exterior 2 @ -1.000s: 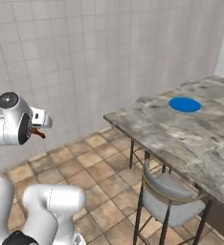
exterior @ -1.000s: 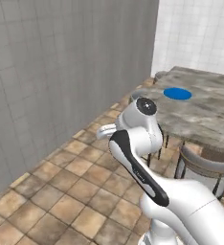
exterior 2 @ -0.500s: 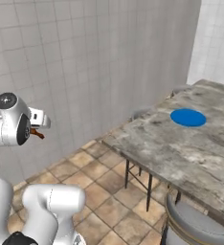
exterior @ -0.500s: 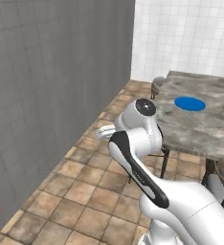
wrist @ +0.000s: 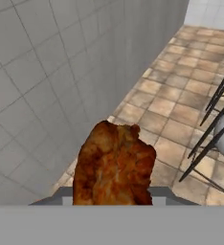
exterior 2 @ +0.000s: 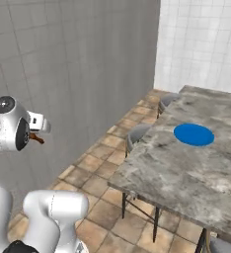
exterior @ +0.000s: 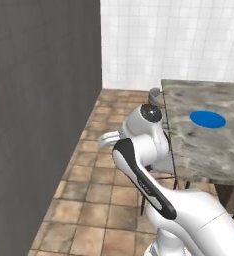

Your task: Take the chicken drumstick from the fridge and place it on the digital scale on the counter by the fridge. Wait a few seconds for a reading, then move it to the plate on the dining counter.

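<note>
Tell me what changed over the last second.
The base turned, so both base views swung: the dining counter and blue plate shifted across the picture, with the white tiled wall now behind them. The gripper stays shut on the chicken drumstick, the arm's pose unchanged.

The white, glossy, rounded-shell robot arm (exterior: 189,215) was built of smooth tubular links with bulbous joint housings. A dark band (exterior: 141,177) ran lengthwise along one link, like a black inlaid strip between white shells. The round joint cap (exterior: 150,113) farthest up toward the fingers was dark grey with a lighter ring and a small centre disc; the same cap (exterior 2: 4,104) appeared in the right base view, beside a black circular side face (exterior 2: 22,134). The small white boxy hand (exterior 2: 37,122), just behind the fingers, carried a tiny dark square marking. No cables or screws were distinguishable.
</note>
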Tool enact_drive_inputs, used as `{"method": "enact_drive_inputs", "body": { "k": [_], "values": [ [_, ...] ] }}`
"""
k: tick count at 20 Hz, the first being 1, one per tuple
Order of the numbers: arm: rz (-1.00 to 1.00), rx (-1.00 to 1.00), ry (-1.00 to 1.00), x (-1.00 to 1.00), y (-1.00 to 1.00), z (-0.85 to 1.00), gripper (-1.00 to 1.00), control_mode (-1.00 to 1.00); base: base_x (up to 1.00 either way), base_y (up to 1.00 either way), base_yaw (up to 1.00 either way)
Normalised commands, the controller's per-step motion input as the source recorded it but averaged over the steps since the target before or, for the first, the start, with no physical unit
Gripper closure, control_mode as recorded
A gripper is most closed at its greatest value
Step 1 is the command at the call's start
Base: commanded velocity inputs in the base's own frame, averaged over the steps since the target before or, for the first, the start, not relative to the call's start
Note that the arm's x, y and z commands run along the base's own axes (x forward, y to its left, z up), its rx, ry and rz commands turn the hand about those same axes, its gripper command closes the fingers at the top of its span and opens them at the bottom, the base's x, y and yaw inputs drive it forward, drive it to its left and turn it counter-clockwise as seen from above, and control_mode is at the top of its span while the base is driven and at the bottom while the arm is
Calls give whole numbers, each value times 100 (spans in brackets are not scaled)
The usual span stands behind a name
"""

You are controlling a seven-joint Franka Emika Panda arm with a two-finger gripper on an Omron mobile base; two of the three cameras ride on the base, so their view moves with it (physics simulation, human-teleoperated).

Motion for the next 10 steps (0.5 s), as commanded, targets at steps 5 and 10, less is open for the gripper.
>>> {"method": "enact_drive_inputs", "body": {
  "k": [5, 10],
  "values": [
    [0, 0, 0, 0, 0, 0, 100, 100, 87, 65, -55],
    [0, 0, 0, 0, 0, 0, 100, 100, 61, 73, -63]
  ]
}}
